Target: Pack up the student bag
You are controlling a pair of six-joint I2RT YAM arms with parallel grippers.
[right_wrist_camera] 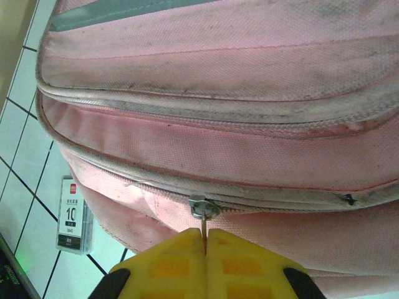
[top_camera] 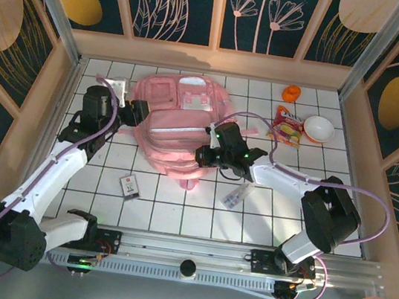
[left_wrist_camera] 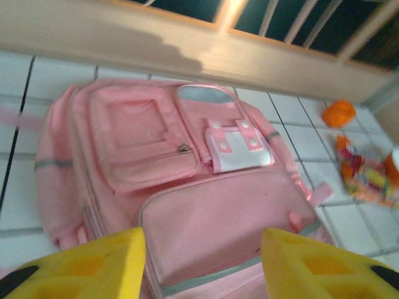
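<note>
Right wrist view | student bag (right_wrist_camera: pixel 218 93), flat on table (top_camera: pixel 175 210), is pinched at zip pull (right_wrist_camera: pixel 203 213) by right gripper (right_wrist_camera: pixel 206 240) | left gripper (left_wrist_camera: pixel 202 249) is held open above bag | card box (right_wrist_camera: pixel 75 215) is left outside bag; packing judged barely begun

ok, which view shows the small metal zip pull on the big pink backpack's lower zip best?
Right wrist: the small metal zip pull is close and sharp, pinched in the shut right gripper. In top external the gripper covers it. Left wrist shows the pink backpack from its front-pocket side.
</note>
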